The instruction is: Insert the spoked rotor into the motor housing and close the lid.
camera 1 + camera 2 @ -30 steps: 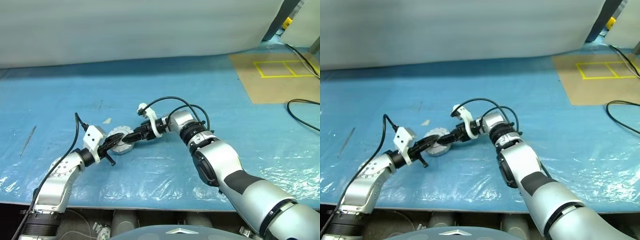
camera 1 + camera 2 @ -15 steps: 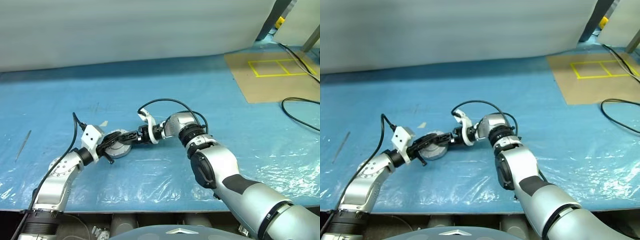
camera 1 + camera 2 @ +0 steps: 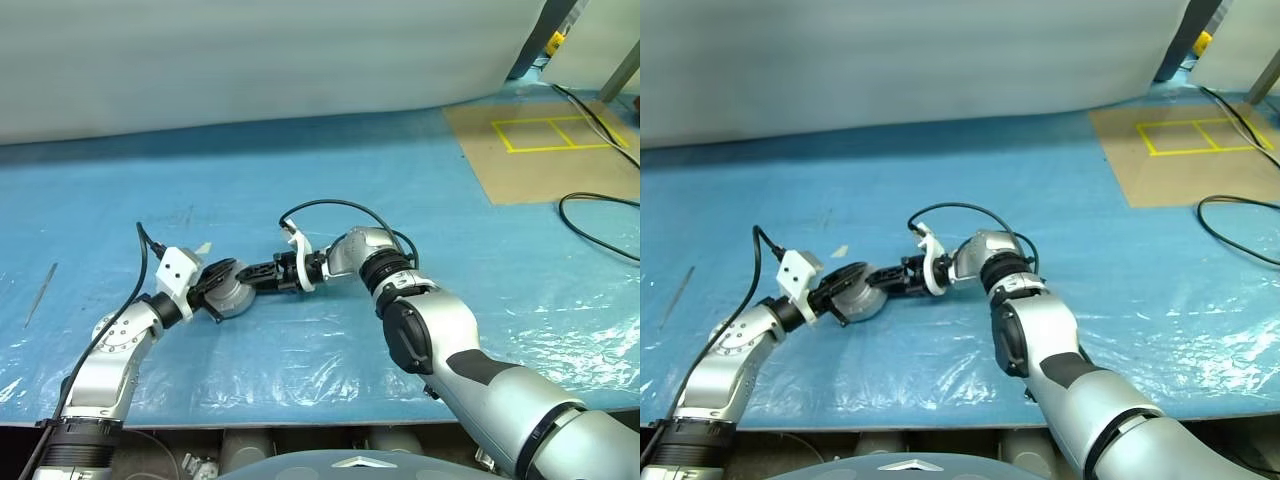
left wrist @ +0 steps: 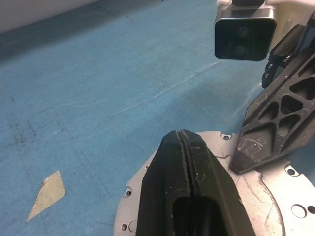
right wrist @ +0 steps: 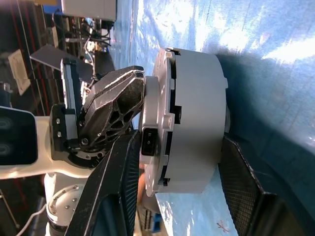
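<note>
**Both grippers at the motor housing over the blue sheet**

The left gripper (image 4: 189, 184) has its two black fingers pressed together with no gap, and their joined tips rest on the flat silver lid (image 4: 266, 196) that covers the motor housing (image 5: 189, 118). Just beside those tips, one finger of the right gripper (image 3: 262, 273) also lies on the lid face.

In the right wrist view, the right gripper's fingers (image 5: 115, 191) straddle the housing, one at the lid end and the other at the base end. They are partly spread around the round silver body and sit right at its faces; whether they press it firmly cannot be told. The closed left fingers press on the lid from the far side of that view.

The housing is at least partly raised off the blue plastic-covered table (image 3: 330, 180), between the two grippers, with the left one on its left and the right one reaching in from its right. The spoked rotor cannot be made out.

A small pale scrap (image 4: 47, 194) lies on the sheet just beyond the left gripper. Well apart to the far right is a brown board (image 3: 545, 150) with yellow tape lines.
</note>
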`<action>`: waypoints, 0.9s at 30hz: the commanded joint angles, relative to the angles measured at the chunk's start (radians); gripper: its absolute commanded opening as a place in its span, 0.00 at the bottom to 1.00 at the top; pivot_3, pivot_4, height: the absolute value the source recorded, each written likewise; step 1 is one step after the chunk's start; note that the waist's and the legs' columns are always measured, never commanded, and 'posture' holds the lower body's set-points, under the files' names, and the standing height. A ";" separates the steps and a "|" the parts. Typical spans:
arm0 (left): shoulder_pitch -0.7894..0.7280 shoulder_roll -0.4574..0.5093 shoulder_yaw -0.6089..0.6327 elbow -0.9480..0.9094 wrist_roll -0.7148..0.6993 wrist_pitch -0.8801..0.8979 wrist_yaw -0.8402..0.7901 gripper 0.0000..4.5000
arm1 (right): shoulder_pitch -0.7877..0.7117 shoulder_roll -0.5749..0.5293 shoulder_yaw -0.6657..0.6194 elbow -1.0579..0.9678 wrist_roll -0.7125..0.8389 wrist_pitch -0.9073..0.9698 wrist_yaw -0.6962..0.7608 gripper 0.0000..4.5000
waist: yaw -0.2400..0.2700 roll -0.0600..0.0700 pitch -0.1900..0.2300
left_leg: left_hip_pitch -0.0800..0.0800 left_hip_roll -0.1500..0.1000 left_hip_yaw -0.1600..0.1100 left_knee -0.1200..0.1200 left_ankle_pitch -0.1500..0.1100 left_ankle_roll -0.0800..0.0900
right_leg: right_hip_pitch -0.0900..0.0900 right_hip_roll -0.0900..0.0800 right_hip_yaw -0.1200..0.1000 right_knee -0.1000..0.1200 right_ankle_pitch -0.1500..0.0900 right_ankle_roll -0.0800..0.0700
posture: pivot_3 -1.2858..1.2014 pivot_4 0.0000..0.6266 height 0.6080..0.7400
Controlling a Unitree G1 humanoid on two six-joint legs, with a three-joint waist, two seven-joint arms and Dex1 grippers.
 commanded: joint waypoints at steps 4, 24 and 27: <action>0.042 0.001 -0.050 0.074 0.051 0.036 -0.003 0.00 | 0.010 0.080 -0.121 0.014 0.119 0.016 -0.079 0.42 | 0.000 0.000 0.000 | 0.000 0.001 0.000 0.000 0.000 0.000 | 0.000 0.002 0.000 0.000 0.000 0.000 | 0.52 0.24 1.00; 0.016 -0.009 -0.058 0.092 0.063 0.020 -0.005 0.00 | 0.021 0.089 -0.137 0.018 0.140 -0.020 -0.200 0.41 | 0.002 -0.001 0.001 | 0.000 0.001 0.000 0.000 0.000 0.000 | 0.000 0.002 0.001 0.001 0.000 -0.001 | 0.52 0.24 1.00; 0.021 -0.010 -0.059 0.087 0.062 0.020 -0.004 0.00 | 0.029 0.091 -0.126 0.020 0.127 -0.034 -0.231 0.41 | 0.003 -0.001 0.001 | 0.000 0.001 0.000 0.000 0.000 0.000 | 0.000 0.002 0.001 0.000 0.000 -0.001 | 0.52 0.24 1.00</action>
